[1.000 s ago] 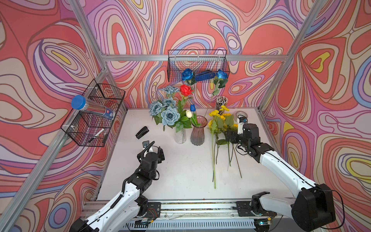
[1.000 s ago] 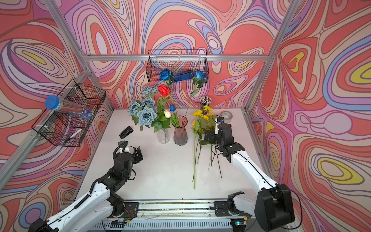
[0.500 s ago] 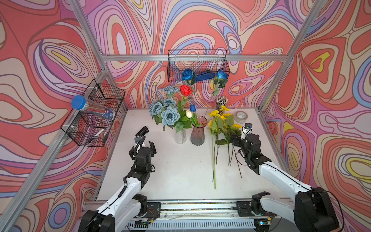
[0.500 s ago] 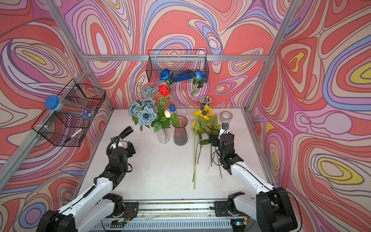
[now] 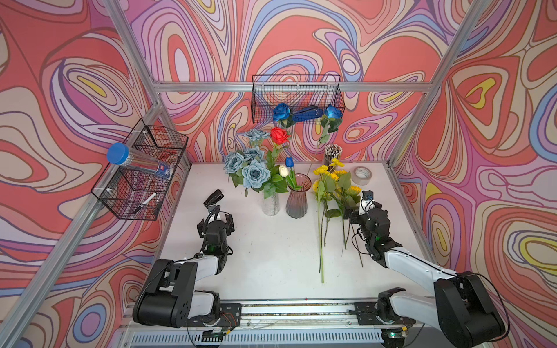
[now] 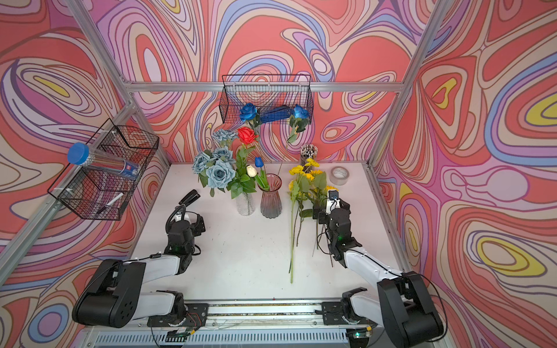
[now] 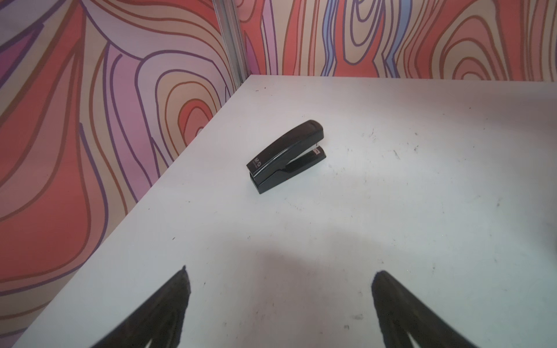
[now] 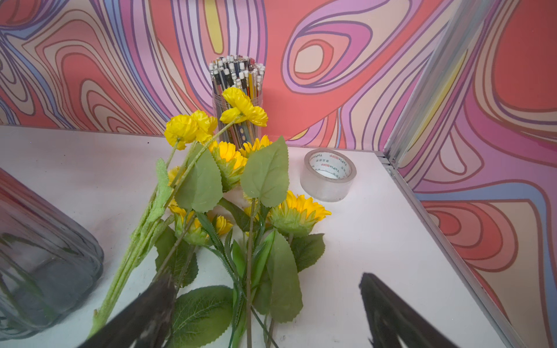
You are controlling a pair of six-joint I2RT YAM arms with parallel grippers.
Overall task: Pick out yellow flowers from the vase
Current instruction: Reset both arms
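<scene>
I see the yellow flowers (image 5: 337, 174) lying flat near the table's (image 5: 271, 256) right edge. My right gripper (image 8: 266, 278) hangs above their stems, jaws apart. My left gripper (image 7: 280, 271) is likewise spread and empty.

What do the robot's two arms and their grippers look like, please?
The left arm and right arm are glossy white with bulky black joint housings. The left gripper and right gripper are black with tapering fingers. Thin black cables loop at the wrists, where small green lights glow.
</scene>
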